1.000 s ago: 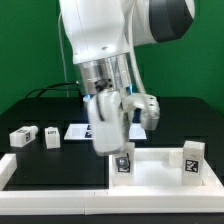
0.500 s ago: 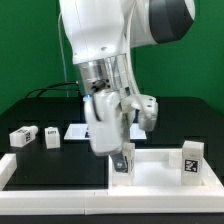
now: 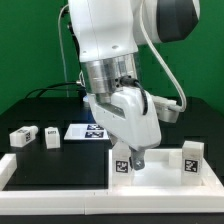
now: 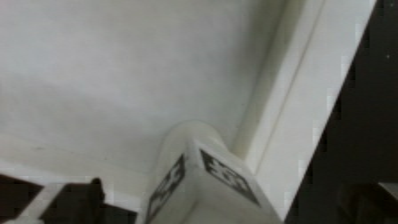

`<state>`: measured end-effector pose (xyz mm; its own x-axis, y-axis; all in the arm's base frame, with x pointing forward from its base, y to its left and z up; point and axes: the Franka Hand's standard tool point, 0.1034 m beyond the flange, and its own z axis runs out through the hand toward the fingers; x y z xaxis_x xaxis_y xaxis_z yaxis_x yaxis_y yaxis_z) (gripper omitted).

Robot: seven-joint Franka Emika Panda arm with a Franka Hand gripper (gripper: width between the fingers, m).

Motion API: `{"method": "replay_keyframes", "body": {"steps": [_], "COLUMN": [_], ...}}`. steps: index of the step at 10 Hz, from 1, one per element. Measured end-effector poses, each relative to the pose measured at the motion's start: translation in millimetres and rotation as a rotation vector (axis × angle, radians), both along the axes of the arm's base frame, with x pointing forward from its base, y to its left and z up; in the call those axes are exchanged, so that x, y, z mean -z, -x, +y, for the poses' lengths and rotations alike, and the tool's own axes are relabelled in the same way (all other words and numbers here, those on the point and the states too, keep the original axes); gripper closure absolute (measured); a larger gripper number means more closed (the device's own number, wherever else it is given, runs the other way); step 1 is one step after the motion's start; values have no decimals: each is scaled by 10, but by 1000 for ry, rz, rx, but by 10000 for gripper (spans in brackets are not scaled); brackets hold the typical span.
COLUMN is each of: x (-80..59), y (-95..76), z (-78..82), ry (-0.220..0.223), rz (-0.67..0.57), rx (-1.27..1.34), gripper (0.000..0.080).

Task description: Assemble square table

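Note:
The white square table top with a raised rim lies at the front of the exterior view's right. My gripper is open and has let go of a white tagged leg block, which stands upright at the top's near left corner. In the wrist view the released leg stands over the top's flat inside, next to its rim; whether it touches is not clear. A second leg block stands at the top's right side. Two more leg blocks lie on the black table at the left.
The marker board lies flat behind the arm. A long white border rail runs along the front left, with a short piece at the far left. The arm's body hides the middle of the table.
The arm's wrist has turned. The released leg block has stayed at the table top's corner.

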<state>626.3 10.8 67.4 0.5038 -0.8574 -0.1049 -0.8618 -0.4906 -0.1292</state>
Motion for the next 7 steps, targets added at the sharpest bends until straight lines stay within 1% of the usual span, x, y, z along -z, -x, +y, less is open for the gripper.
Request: {"method": "replay_keyframes", "body": {"steps": [2,3,4,5,6,7], "x": [-24,-36,-34,-30,-29,-23], "y": [-34,-47,-46,-42,-42,-33], "z": [-41,-31,-13,-16,-14,-53], "ry": [64,76,80,78,76,79], "rz": [-32,-42,-47,-45,-43,-38], "rx": [-335,-448,-493,-476,-462,-444], "gripper": [150,150,150,260,260,395]}}
